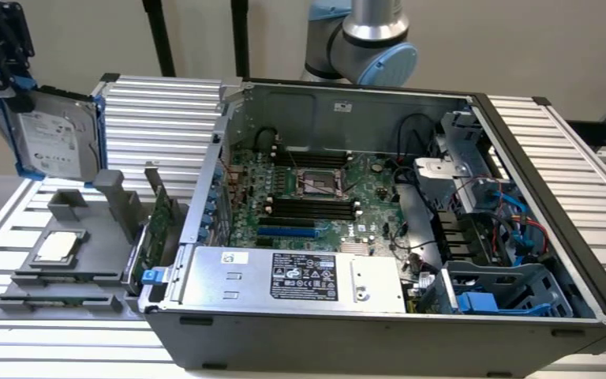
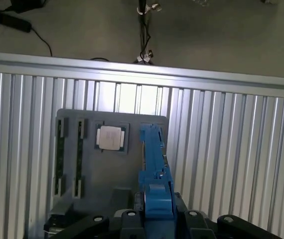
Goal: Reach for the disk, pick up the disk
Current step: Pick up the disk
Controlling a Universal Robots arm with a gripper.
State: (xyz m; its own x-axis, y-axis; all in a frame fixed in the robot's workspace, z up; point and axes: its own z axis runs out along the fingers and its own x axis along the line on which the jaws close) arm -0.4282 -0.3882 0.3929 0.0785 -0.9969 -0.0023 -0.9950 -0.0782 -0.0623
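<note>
You had the end effector (image 1: pixel 10 77) clamped on the disk (image 1: pixel 56 134), which hung edge-down between and beneath its fingers, well above the grey tray (image 2: pixel 107 174) on the bench (image 2: pixel 231 149). The pick-up looked essentially made, and any further lift would call for a firm hold.

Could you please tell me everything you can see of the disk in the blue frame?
The disk is a flat, rectangular, silver-grey metal drive with a white printed label, clipped in a bright blue plastic frame. It hangs on edge, slightly tilted, at the exterior view's left, lifted clear of the grey tray below it. The gripper is shut on its upper end, and nothing else touches it. The wrist view shows it edge-on.
</note>
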